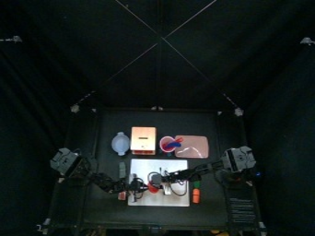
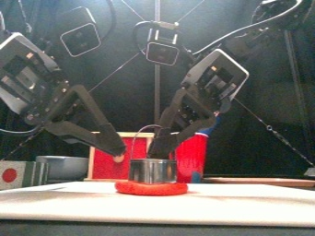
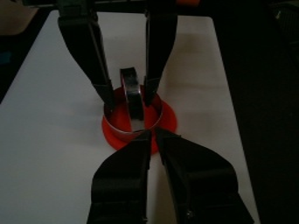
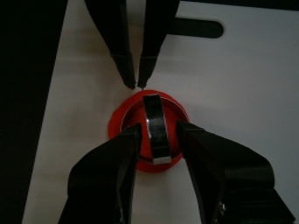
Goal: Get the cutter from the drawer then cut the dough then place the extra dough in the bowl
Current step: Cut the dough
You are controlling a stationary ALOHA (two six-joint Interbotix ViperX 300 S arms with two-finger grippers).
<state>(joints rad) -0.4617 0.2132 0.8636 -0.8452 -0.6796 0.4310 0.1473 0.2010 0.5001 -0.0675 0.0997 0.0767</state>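
A flat red dough disc [image 2: 151, 188] lies on the white cutting board [image 2: 246, 199]. The round metal cutter [image 2: 153, 171] stands on the dough, and the dough's rim shows all round it [image 4: 121, 122]. My right gripper [image 4: 158, 136] comes in from the right and is open at the cutter [image 4: 156, 131], one jaw on each side. My left gripper [image 3: 146, 144] hangs just above the dough's left edge [image 3: 117, 136], jaws together with nothing between them. Its fingertips [image 4: 128, 77] stand apart from the cutter.
Behind the board are the blue-grey bowl [image 1: 120, 143], the wooden box [image 1: 145, 141] with its red drawer front [image 2: 106, 159], and the pink tray [image 1: 200, 148]. A red cup [image 2: 192, 159] stands behind the cutter. Bare board [image 4: 93, 175] lies around the dough.
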